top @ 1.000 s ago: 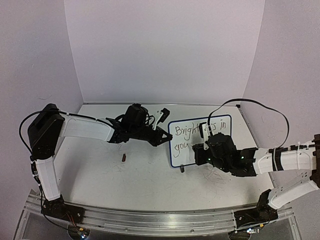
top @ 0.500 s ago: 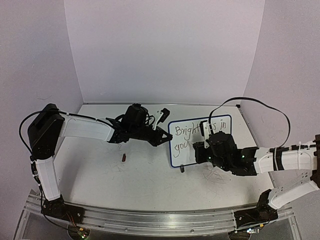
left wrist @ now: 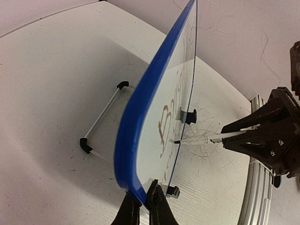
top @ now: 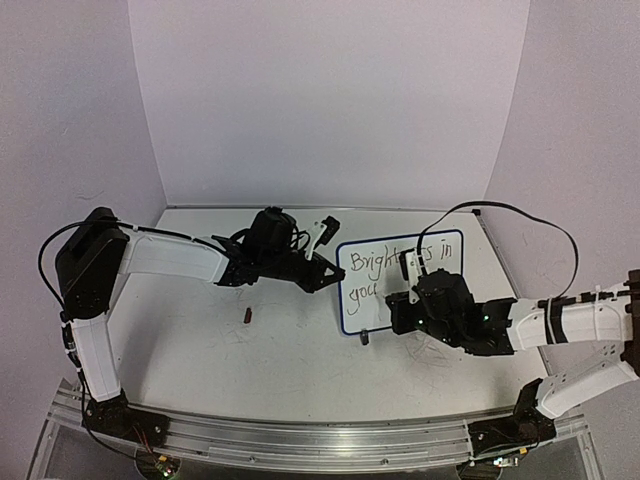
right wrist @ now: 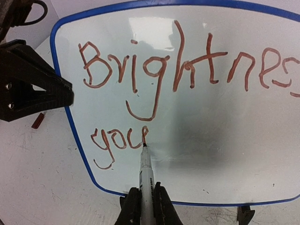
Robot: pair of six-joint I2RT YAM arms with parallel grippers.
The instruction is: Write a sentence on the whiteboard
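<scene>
- A small whiteboard (top: 350, 312) with a thin blue rounded frame stands upright on a white table (top: 280, 370), right of centre, between the two arms.
- The left gripper (top: 328, 262) reaches in from the left. In the left wrist view its two fingers (left wrist: 133, 211) are pinched together on the board's blue edge.
- The right gripper (top: 400, 300) is in front of the board. Its fingers (right wrist: 129, 208) are closed around a thin white marker (right wrist: 146, 176).
- The marker's dark tip touches the board at the end of the lower line of writing.
- The sentence (right wrist: 187, 70) sits in two lines. In the right wrist view the upper line reads "Brightnes" and then runs off the right edge of the picture.
- The lower line is short and loosely formed; it could be "you" or "goo".
- The letters look reddish-brown up close and dark from above.
- From above, the right arm covers the middle of the upper line, leaving "Bright" and "in", and hides at most the end of the lower line.
- The left wrist view shows the board almost edge-on, so its letters there cannot be read.
- Behind the board stands a thin wire stand (left wrist: 104, 112) with black tips.
- A small dark red piece (top: 247, 316) lies on the table left of the board, well apart from it; what it is cannot be told.
</scene>
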